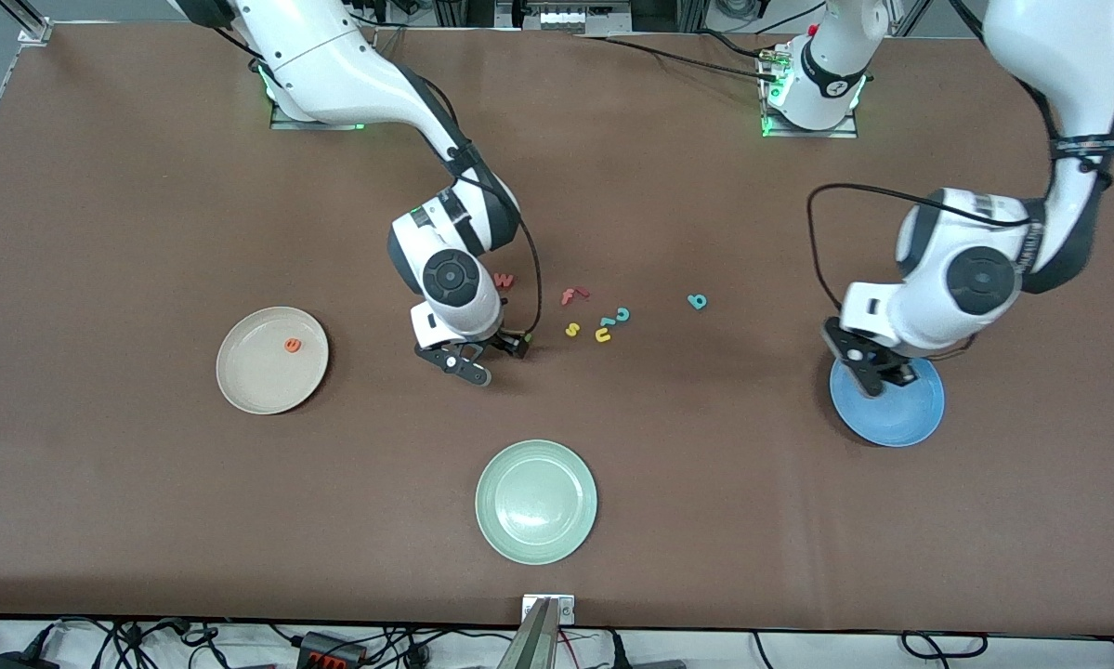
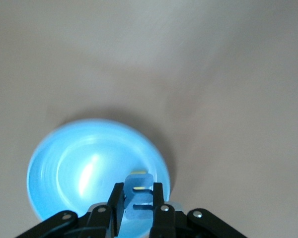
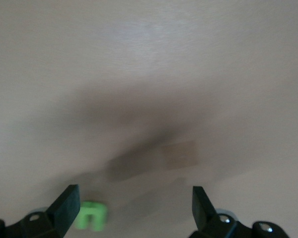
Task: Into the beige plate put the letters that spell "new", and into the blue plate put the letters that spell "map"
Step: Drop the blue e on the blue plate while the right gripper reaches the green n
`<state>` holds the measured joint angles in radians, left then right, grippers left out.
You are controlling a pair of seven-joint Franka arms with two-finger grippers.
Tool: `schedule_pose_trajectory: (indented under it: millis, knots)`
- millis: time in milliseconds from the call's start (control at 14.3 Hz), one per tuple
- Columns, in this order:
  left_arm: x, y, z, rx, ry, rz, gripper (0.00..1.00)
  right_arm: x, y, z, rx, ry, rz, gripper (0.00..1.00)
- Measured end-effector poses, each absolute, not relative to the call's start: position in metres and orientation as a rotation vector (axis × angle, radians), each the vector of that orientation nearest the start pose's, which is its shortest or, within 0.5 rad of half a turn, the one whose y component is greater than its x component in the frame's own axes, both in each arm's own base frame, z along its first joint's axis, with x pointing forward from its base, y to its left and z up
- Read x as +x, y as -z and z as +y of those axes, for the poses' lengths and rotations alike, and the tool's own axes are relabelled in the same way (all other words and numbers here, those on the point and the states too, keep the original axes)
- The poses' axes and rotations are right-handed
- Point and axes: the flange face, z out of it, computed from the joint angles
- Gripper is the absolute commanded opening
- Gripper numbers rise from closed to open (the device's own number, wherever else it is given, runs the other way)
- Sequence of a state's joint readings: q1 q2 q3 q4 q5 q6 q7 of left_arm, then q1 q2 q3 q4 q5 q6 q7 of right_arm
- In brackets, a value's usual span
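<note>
Blue "m" [image 2: 139, 197]: I read it clamped between the left end effector's fingers, held in the air over the blue plate.
Blue plate [image 1: 908, 420]: lower middle band of the front view, at the left arm's end of the table.
Left end effector [image 1: 871, 379]: closed on the blue "m", hanging over the blue plate's edge nearest the robot bases.
Teal "p" [image 1: 697, 301]: lying alone on the table, mid frame, between the letter cluster and the left arm.
Orange "e" [image 1: 292, 346]: lying inside the beige plate, toward its rim on the cluster's side.
Beige plate [image 1: 241, 383]: mid height of the front view, at the right arm's end of the table.
Pinkish-red "w" [image 1: 504, 280]: on the table, just beside the right arm's wrist housing.
Green "n" [image 3: 92, 216]: on the table, close by one fingertip in the right wrist view.
Right end effector [image 1: 482, 359]: fingers spread wide, gripping nothing, low over the table near the frame's centre.
Spare letters: red "f" [image 1: 573, 295], yellow "s" [image 1: 572, 329], yellow "u" [image 1: 603, 335] and teal "c" [image 1: 622, 314] clustered mid frame.
Pale green plate [image 1: 536, 544]: lower centre of the front view, nearest the camera.
</note>
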<state>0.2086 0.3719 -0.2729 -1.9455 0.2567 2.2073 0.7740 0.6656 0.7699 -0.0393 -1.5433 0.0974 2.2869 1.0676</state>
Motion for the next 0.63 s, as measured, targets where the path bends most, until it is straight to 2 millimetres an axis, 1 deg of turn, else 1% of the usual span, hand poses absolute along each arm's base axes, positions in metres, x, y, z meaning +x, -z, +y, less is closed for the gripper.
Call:
schedule_pose_trajectory:
  millis: [70,140,280,350,420,560,630]
  knots:
    - [0.604,-0.280,-0.009,-2.773,-0.205,1.340,0.05,0.567,-0.197,0.425,-3.006,-0.055,0.805,1.00]
    - [0.601,-0.267,-0.001,-2.832,-0.232,1.227,0.05,0.565,-0.198,0.432,-2.987,-0.041,0.831,0.96]
    - [0.599,-0.242,0.005,-2.910,-0.272,1.056,0.06,0.558,-0.194,0.445,-2.968,-0.033,0.870,0.88]
    - [0.600,-0.234,0.009,-2.935,-0.282,0.986,0.08,0.554,-0.190,0.450,-2.966,-0.038,0.887,0.86]
    - [0.601,-0.226,0.017,-2.954,-0.292,0.921,0.08,0.549,-0.185,0.454,-2.964,-0.044,0.905,0.80]
    - [0.607,-0.215,0.044,-2.980,-0.296,0.827,0.10,0.544,-0.177,0.460,-2.946,-0.075,0.945,0.74]
    - [0.609,-0.209,0.056,-2.992,-0.284,0.798,0.20,0.543,-0.176,0.460,-2.933,-0.092,0.963,0.72]
